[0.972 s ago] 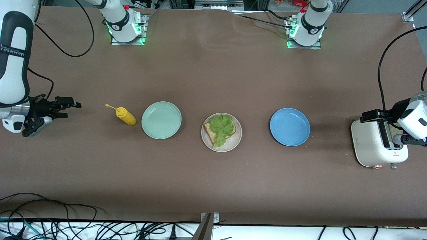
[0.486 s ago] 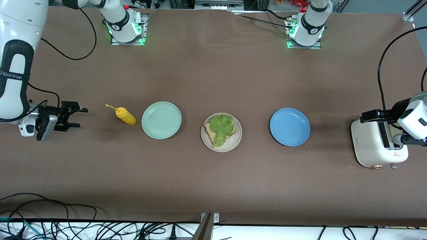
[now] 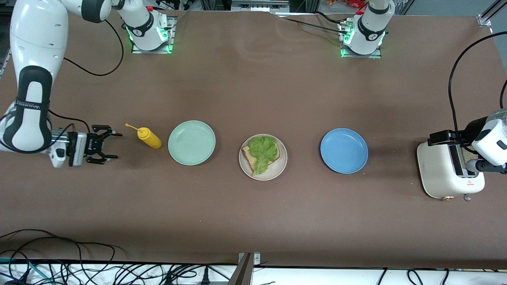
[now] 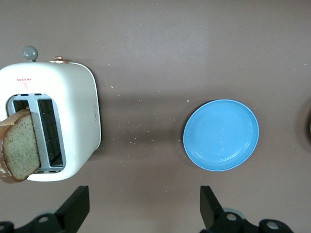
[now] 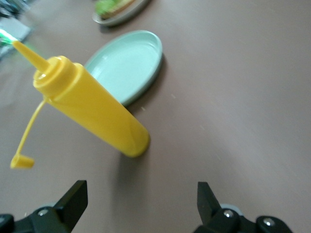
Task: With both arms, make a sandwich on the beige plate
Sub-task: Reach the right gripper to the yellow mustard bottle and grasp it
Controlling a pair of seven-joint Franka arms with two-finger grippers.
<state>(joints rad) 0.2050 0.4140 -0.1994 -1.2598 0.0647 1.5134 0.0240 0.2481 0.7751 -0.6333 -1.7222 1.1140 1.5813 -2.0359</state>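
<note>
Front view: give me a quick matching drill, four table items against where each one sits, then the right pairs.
Things:
1. lettuce leaf
2. yellow squeeze bottle
3. bread slice
4. blue plate

Places:
A. between the beige plate and the toaster
B. in a toaster slot
C. between the open right tool and the mint-green plate
D. on bread on the beige plate

Pairs: 1-D, 2-C, 3-B, 4-A

Brown table with mustard bottle, mint plate, beige plate, blue plate, toaster.
</note>
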